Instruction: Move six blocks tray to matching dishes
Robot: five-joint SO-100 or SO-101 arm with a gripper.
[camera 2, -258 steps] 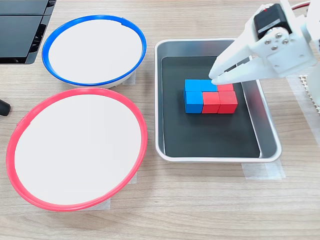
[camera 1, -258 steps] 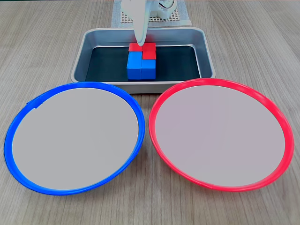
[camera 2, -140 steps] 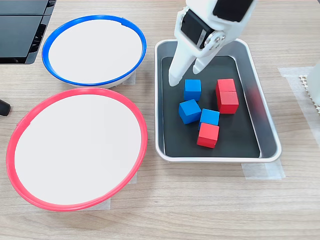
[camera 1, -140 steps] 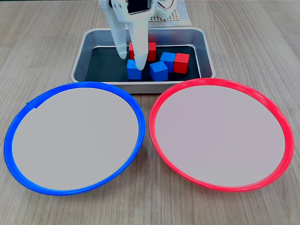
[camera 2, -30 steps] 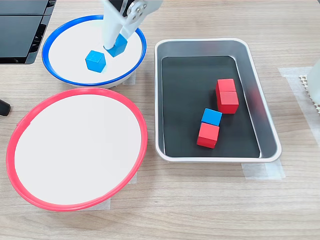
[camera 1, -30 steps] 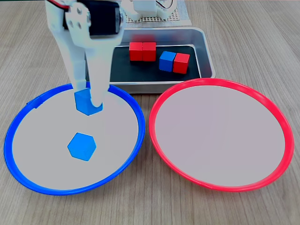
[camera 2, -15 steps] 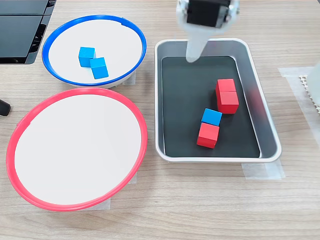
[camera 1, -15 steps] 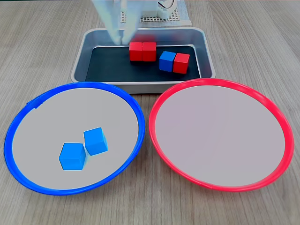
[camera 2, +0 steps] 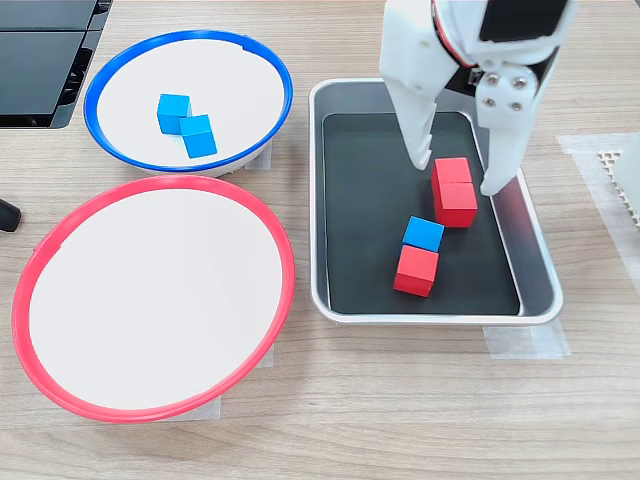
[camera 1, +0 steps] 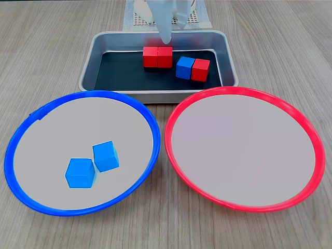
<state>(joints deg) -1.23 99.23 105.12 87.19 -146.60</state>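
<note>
The metal tray [camera 1: 98, 52] [camera 2: 316, 200] holds two red blocks side by side [camera 1: 157, 57] [camera 2: 458, 205], plus a blue block [camera 1: 184, 67] [camera 2: 423, 234] touching a third red block [camera 1: 201, 69] [camera 2: 416, 270]. Two blue blocks [camera 1: 80, 173] [camera 2: 174, 110] lie touching in the blue-rimmed dish [camera 1: 62, 129] [camera 2: 230, 90]. The red-rimmed dish [camera 1: 244, 150] [camera 2: 150, 300] has nothing in it. My white gripper [camera 2: 457, 178] [camera 1: 167, 36] hangs open over the tray, its fingers [camera 2: 420, 140] straddling the red pair from above. How high it is above them I cannot tell.
A black device [camera 2: 45, 60] sits at the table's corner beyond the blue-rimmed dish. A white mesh mat [camera 1: 202, 18] lies behind the tray under the arm's base. Tape strips [camera 2: 525, 342] hold the tray to the wooden table.
One second ago the gripper was closed and empty over the tray. It is now opening over the red pair in the tray.
</note>
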